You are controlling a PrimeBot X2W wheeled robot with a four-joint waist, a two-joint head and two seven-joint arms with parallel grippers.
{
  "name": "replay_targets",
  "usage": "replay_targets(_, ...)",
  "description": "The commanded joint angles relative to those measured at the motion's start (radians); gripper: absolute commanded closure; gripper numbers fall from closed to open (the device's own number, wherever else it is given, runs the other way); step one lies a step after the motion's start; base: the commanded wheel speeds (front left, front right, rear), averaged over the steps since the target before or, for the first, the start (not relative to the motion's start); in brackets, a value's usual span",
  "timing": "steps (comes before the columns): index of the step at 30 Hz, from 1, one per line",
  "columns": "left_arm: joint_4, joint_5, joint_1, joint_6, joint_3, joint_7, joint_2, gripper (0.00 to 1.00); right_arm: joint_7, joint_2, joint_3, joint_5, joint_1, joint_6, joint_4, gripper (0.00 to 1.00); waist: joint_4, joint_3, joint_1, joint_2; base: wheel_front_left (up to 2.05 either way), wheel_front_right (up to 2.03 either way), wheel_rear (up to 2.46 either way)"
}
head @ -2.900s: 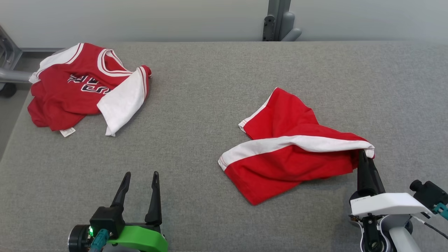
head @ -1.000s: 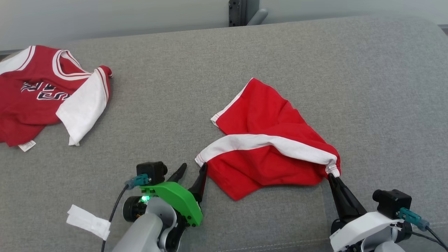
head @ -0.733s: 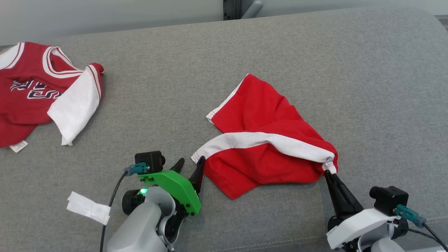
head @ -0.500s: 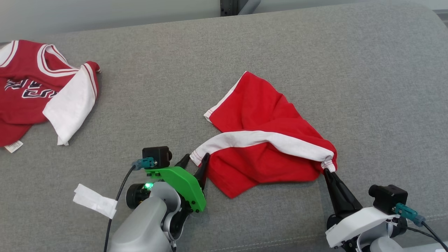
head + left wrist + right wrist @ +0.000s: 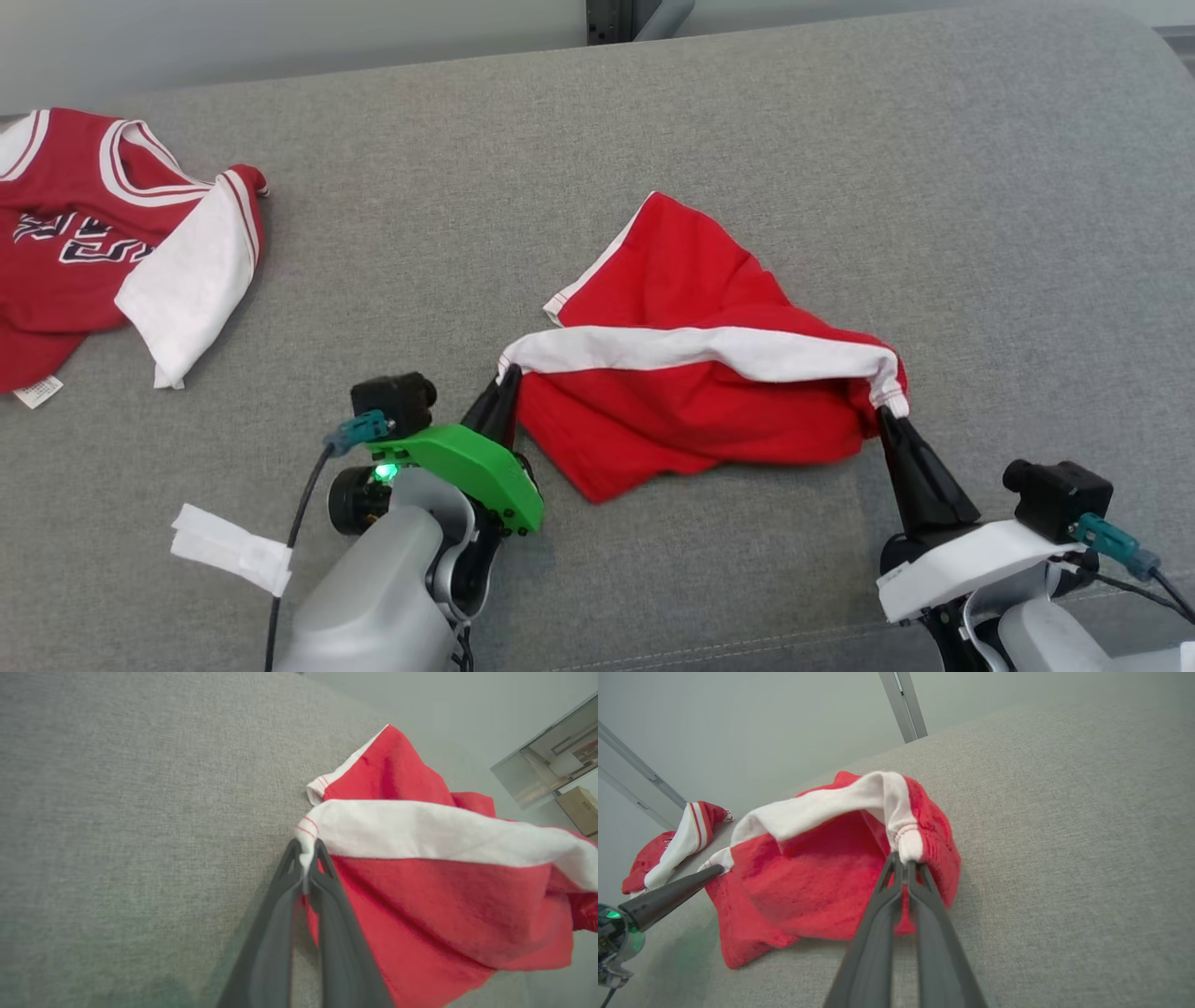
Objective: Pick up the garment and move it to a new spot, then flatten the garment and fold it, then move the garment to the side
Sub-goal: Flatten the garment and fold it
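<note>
The task is at its first step, the pick-up, and the grasp looks complete on both sides. The garment [image 5: 691, 420], a pair of red shorts with a white stripe [image 5: 691, 345], lies on the grey counter [image 5: 840, 140] right of the middle and toward the near edge.

The left claw [image 5: 505, 385] is pinched closed on the stitched hem corner at the stripe's left end, which the left wrist view shows plainly: cloth caught between the two dark tips [image 5: 306, 848]. The right claw [image 5: 885, 417] is closed on the gathered end of the stripe at the other side [image 5: 903, 859] (probably the elastic waist, by the puckering).

The stripe runs nearly straight between the two grips. The red cloth below it sags and bunches, and its lowest corner rests on the counter toward the near edge.

I judge that the next move calls for both arms to rise together and hold their spacing, so the stripe stays taut without being wrenched from either pinch. The hanging cloth has to clear the counter before any sideways carry, or its low corner will drag and twist.

A red and white jersey [image 5: 84, 243] lies at the far left corner, well apart from the shorts. The new spot should stay out of that corner, and open counter lies toward the far right.
</note>
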Motion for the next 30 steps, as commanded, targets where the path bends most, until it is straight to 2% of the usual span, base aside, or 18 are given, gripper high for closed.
replay_targets(1, -0.017, 0.000, -0.016, -0.006, 0.021, -0.020, 0.014, 1.00, -0.004, -0.009, -0.009, -0.003, -0.017, 0.000, -0.021, 1.00, 0.003, -0.007, 0.0000, 0.0099, 0.00, 0.00, 0.00)
replay_targets(5, -0.101, 0.018, 0.011, -0.010, 0.097, -0.043, 0.044, 1.00, -0.004, -0.037, -0.008, -0.011, -0.041, 0.000, -0.096, 1.00, 0.007, -0.027, 0.0000, 0.0099, 0.00, 0.00, 0.00)
replay_targets(8, -0.231, 0.067, 0.048, 0.005, 0.201, -0.043, 0.070, 1.00, -0.004, -0.078, 0.005, -0.011, -0.063, 0.000, -0.161, 1.00, 0.009, -0.046, 0.0000, 0.0099, 0.00, 0.00, 0.00)
replay_targets(14, -0.501, 0.178, 0.159, 0.007, 0.369, -0.043, 0.076, 1.00, -0.004, -0.180, 0.042, 0.015, -0.103, 0.000, -0.290, 1.00, 0.007, -0.100, 0.0000, 0.0099, 0.00, 0.00, 0.00)
replay_targets(22, -0.779, 0.245, 0.282, 0.005, 0.460, -0.043, 0.083, 1.00, -0.004, -0.277, 0.042, 0.058, -0.097, 0.000, -0.443, 1.00, -0.007, -0.174, 0.0000, 0.0099, 0.00, 0.00, 0.00)
replay_targets(26, -0.943, 0.266, 0.324, 0.027, 0.488, -0.032, 0.118, 1.00, 0.021, -0.323, 0.021, 0.082, -0.075, -0.001, -0.531, 1.00, -0.016, -0.203, 0.0000, 0.0099, 0.00, 0.00, 0.00)
replay_targets(30, -1.070, 0.261, 0.319, 0.052, 0.502, 0.047, 0.162, 1.00, 0.074, -0.339, 0.003, 0.108, -0.086, -0.001, -0.591, 1.00, -0.024, -0.203, 0.0000, 0.0099, 0.00, 0.00, 0.00)
